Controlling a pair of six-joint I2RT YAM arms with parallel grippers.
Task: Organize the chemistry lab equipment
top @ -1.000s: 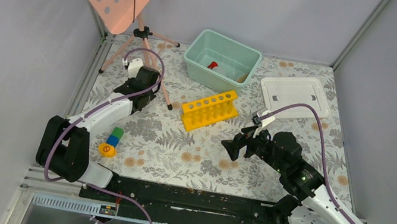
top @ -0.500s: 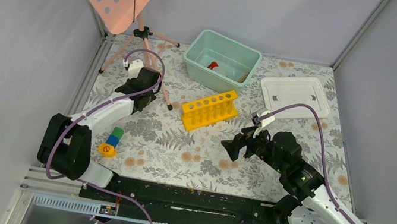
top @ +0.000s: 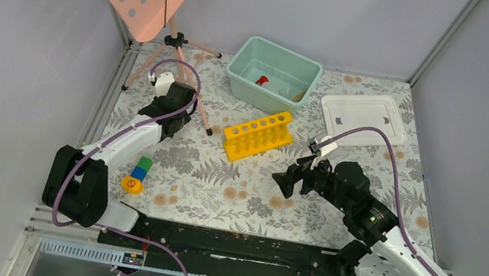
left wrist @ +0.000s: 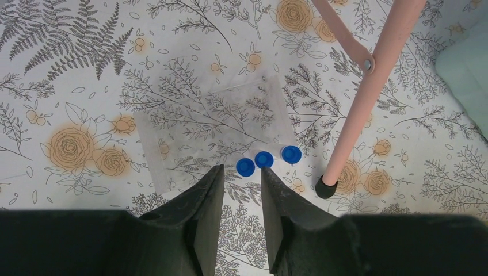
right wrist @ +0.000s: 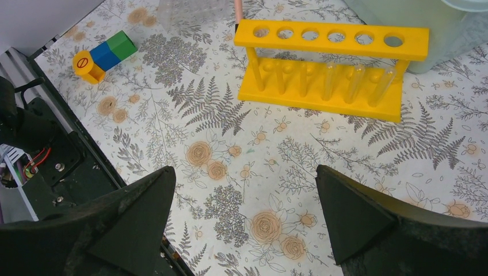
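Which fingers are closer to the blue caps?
Left. The left fingers hover right by the blue caps; the right fingers are far away, beyond the yellow rack.

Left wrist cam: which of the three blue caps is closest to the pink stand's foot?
The rightmost blue cap, at the row's end toward the pink stand's foot; the middle cap and leftmost cap lie further left.

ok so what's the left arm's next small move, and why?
Probably lower the left gripper onto the leftmost of the three blue-capped tubes: its jaws stand narrowly apart and empty just short of the caps, with the pink stand leg close beside.
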